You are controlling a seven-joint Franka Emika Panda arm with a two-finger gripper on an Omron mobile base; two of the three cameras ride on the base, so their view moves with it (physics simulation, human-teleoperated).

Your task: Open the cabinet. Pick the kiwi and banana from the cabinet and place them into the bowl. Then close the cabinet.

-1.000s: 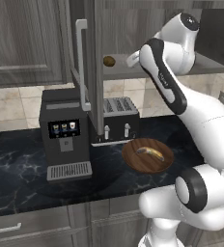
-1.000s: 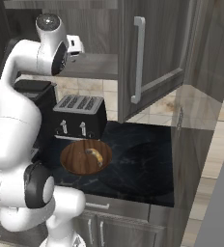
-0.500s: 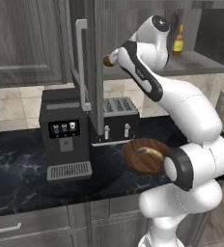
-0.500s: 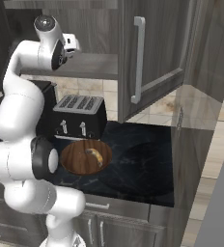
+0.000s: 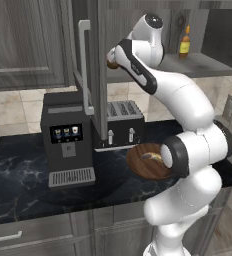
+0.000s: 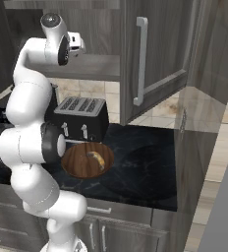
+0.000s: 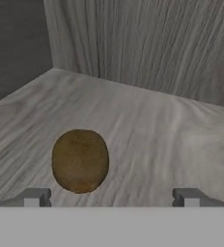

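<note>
Black marbled stone forms the counter (image 5: pixel 18 170), with grey drawer fronts below it. Nearest the robot's base sits the bowl (image 6: pixel 79 162), wide, shallow and of dark reddish wood; the banana (image 6: pixel 97 158) lies inside it, short, curved and yellow with dark patches. Just behind the bowl stands a boxy black toaster (image 6: pixel 81 120), and to its left a black coffee machine (image 5: pixel 68 142). Above, the cabinet (image 6: pixel 150 54) of dark grey wood grain hangs with both doors swung open. On its pale grey shelf rests the kiwi (image 7: pixel 80 160), fuzzy, brown and egg-shaped. The gripper (image 7: pixel 111 197) is inside the cabinet, jaws spread wide, the kiwi just ahead and nearer the left fingertip, ungrasped. Farther along the shelf stands an amber bottle (image 5: pixel 185 42).
</note>
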